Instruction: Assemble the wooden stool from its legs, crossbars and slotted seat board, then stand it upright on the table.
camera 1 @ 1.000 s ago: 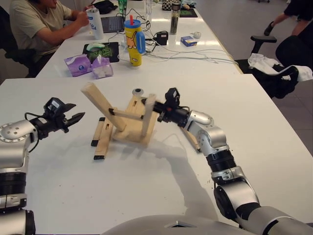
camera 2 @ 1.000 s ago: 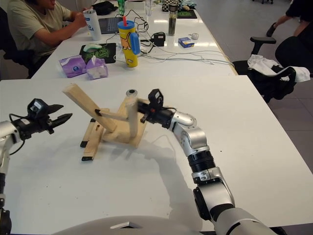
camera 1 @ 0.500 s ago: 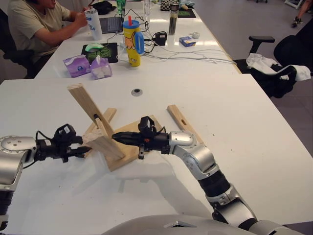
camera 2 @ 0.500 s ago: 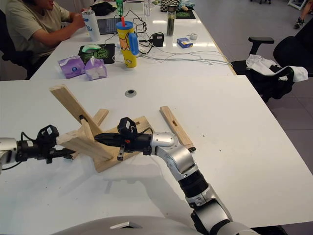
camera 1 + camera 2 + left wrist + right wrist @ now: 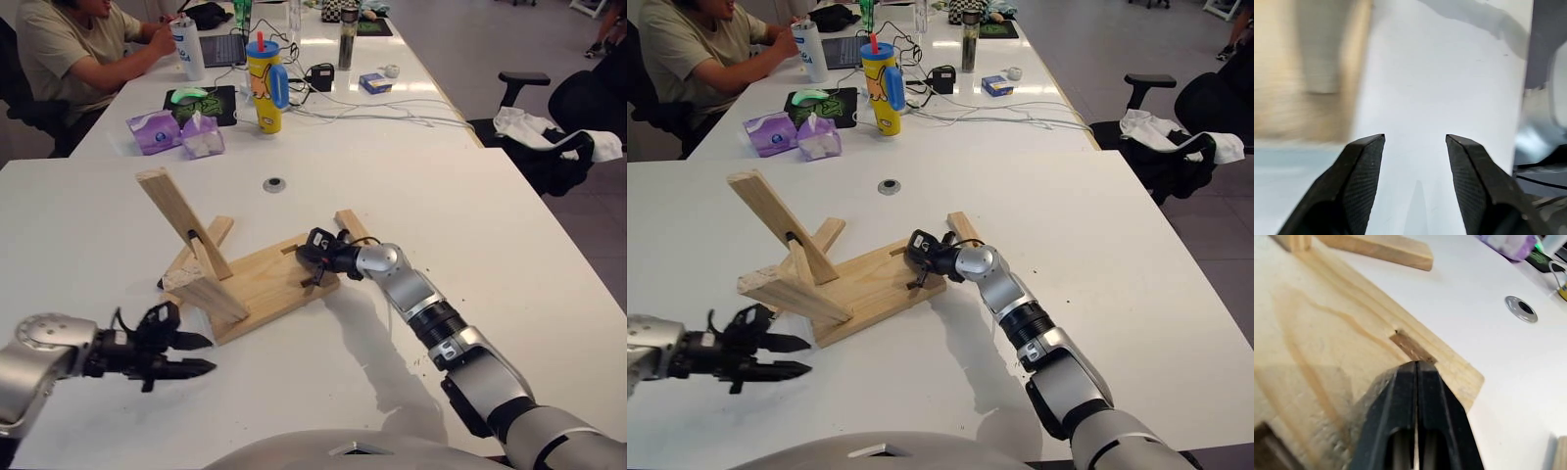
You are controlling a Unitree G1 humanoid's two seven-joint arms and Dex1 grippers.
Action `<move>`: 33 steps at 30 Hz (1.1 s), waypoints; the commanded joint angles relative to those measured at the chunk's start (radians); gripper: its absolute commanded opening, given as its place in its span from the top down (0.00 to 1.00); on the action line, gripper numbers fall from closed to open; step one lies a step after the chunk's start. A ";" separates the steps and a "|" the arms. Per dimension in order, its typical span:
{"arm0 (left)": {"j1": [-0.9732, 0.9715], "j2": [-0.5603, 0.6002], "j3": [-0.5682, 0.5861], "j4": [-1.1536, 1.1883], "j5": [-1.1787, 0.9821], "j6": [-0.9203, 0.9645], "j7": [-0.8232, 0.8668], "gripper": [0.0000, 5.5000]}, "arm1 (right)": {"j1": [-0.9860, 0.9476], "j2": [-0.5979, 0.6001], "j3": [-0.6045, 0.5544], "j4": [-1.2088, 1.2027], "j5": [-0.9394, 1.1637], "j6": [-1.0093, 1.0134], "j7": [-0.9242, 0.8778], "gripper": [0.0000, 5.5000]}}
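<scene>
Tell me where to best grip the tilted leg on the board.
Grip the tilted leg at its upper half, coming from the robot's left, I think: that part stands free in air, while its lower end meets the board.

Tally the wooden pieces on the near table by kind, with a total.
Seat board: 1
Wooden bars: 6 (one tilted up, two lying behind it, one at the board's front left, one at its right, one joining the two legs on the board)
Total: 7
</scene>
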 commanded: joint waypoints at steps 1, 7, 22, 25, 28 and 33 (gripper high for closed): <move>0.039 -0.084 -0.103 -0.042 0.068 0.022 0.163 0.58 | 0.085 -0.104 0.118 -0.047 -0.092 0.199 0.145 1.00; -0.045 -0.192 -0.232 0.061 0.283 -0.042 0.419 0.58 | 0.177 -0.199 0.170 -0.262 -0.076 0.370 0.237 1.00; -0.397 -0.473 -0.345 0.457 0.512 -0.207 0.750 0.58 | 0.319 -0.195 0.207 -0.496 -0.021 0.490 0.193 1.00; -0.522 -0.537 -0.364 0.610 0.542 -0.278 0.758 0.58 | 0.316 -0.155 0.179 -0.468 -0.011 0.473 0.150 1.00; -0.591 -0.565 -0.387 0.714 0.569 -0.322 0.732 0.58 | 0.297 -0.110 0.145 -0.389 -0.021 0.419 0.081 1.00; -0.536 -0.532 -0.376 0.685 0.584 -0.319 0.717 0.58 | 0.296 -0.081 0.106 -0.354 -0.003 0.375 0.049 1.00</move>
